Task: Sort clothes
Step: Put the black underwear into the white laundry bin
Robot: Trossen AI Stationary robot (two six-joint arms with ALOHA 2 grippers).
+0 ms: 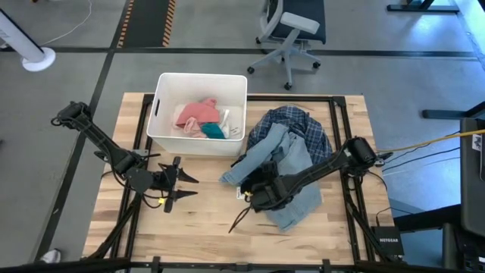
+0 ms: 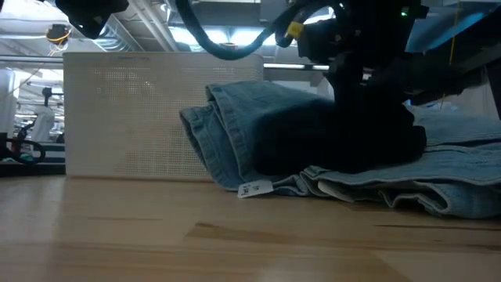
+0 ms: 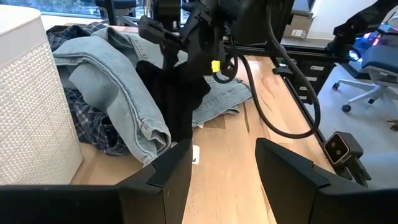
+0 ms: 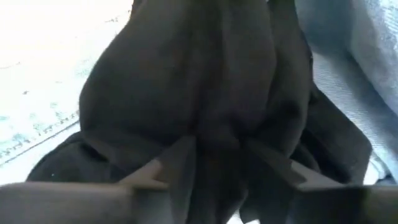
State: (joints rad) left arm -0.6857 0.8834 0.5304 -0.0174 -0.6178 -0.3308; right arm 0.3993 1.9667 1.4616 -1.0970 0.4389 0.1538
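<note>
A small black piece point(image 1: 261, 188) lies bunched on the light blue denim point(image 1: 294, 163), which lies partly over the dark blue plaid shirt point(image 1: 299, 121) at the table's right middle. My right gripper point(image 1: 254, 193) is shut on the black piece. It also shows in the low view point(image 2: 337, 141) and the left wrist view point(image 3: 177, 93). My left gripper point(image 1: 180, 186) is open and empty, left of the pile, its fingers pointing toward it. The pink piece point(image 1: 195, 112), teal socks point(image 1: 214, 130) and white top point(image 1: 235, 120) lie in the white bin point(image 1: 161, 106). My right gripper pinches a gathered fold of the black piece point(image 4: 217, 140) between its two fingers point(image 4: 177, 163). The fingers come slanting down from the table's right side. The cloth is bunched in several layers, and its lower part rests on the denim point(image 2: 438, 184).
The white bin's perforated wall point(image 2: 133, 117) stands at the far left of the pile. A dark cable loops from my right gripper toward the near edge. Bare wood lies in front of the pile point(image 1: 204, 227). An office chair point(image 1: 292, 30) stands beyond the table.
</note>
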